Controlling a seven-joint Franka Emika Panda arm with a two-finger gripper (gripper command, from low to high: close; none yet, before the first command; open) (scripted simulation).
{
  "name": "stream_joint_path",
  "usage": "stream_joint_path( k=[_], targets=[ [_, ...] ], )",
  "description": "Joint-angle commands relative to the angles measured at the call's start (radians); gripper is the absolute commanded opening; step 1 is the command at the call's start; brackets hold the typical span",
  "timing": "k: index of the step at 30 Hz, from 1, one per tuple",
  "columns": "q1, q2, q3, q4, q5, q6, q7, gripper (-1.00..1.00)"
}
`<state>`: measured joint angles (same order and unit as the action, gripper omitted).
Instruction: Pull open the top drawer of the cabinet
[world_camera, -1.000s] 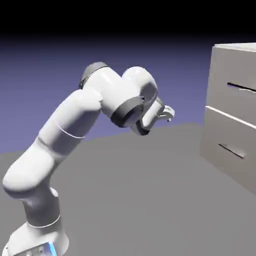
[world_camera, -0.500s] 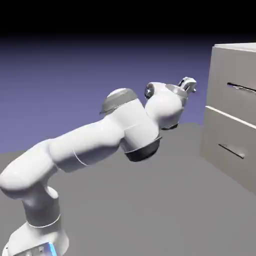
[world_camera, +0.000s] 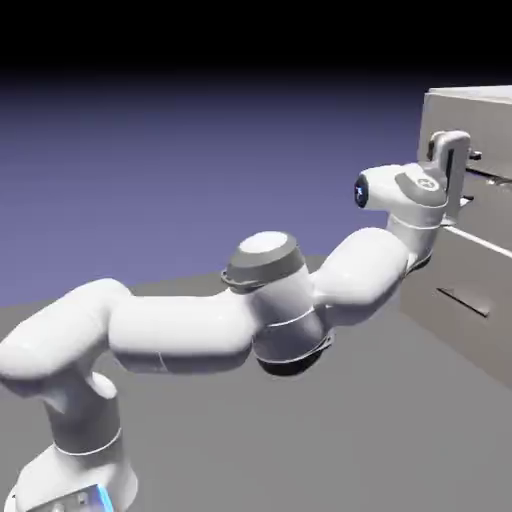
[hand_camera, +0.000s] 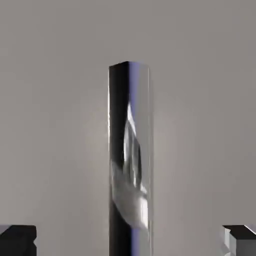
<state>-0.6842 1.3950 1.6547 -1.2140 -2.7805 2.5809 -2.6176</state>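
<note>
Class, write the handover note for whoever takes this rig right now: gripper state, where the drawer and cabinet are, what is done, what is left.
Gripper: open, its grey fingertips either side of the dark, shiny bar handle, not closed on it.
Large light-grey cabinet: at the exterior view's right. The top drawer's flat grey front fills the hand view; the hand is right at it.
Done: the reach to the handle.
Left: close on the handle, pull the drawer open. Whether it has moved at all can't be told.

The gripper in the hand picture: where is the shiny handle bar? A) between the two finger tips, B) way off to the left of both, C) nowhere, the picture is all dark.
A: the bar handle runs up the middle, with one grey fingertip on either side of it.
</note>
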Motion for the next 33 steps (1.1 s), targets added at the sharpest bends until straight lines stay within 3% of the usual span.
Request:
stream_joint_path(
  k=[1,6,7,33],
  targets=[
    [0.021,0.003,-0.002,0.036,0.004,0.015,-0.011,0.00],
    [0.108,0.017,-0.008,0.184,0.018,0.074,-0.055,0.00],
    [0.108,0.017,-0.008,0.184,0.018,0.074,-0.055,-1.00],
    [-0.434,-0.031,0.099,-0.722,-0.020,-0.291,0.137,-1.00]
  ],
)
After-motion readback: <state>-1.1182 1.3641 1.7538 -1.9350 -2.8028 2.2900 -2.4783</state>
